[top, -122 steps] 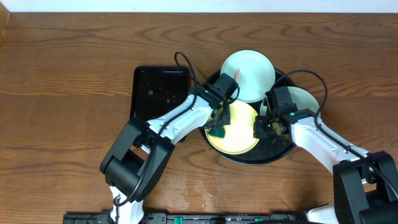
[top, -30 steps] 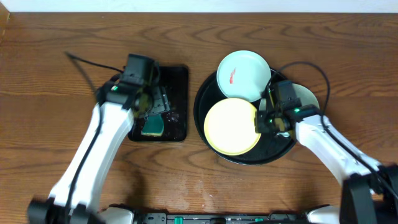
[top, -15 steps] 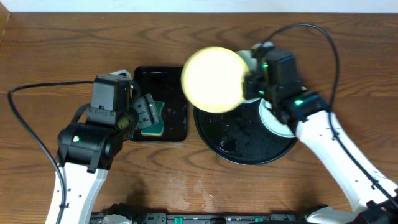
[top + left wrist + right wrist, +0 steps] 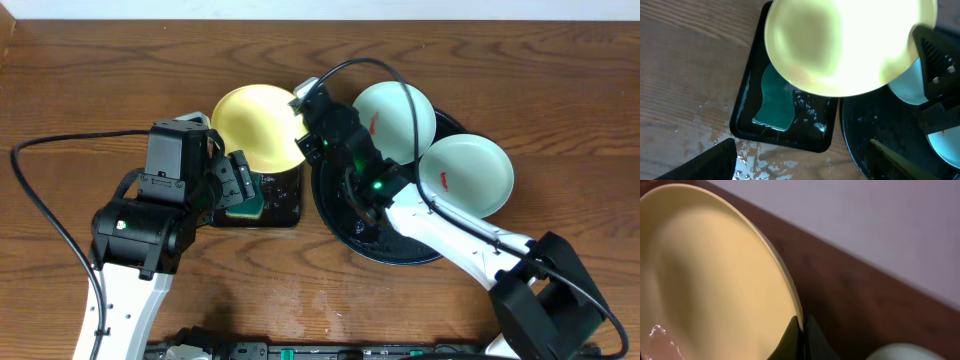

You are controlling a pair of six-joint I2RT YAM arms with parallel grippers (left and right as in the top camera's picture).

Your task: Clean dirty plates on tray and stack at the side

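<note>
Overhead, the pale yellow round plate [image 4: 255,128] hides the upper part of the small rectangular black tray [image 4: 285,205]. The right wrist view blurs it, cropped left and below; lower right, a sliver, perhaps a pale mint-green plate [image 4: 902,354].

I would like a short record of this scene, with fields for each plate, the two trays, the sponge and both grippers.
yellow plate: held by its rim in the right gripper, in the air over the rectangular tray
far mint plate: on the round tray's far rim, red smear
right mint plate: on the round tray's right rim, red smear
round tray: wet, middle bare
sponge: green, in the rectangular tray
left gripper: open, holding nothing, high above the table
</note>
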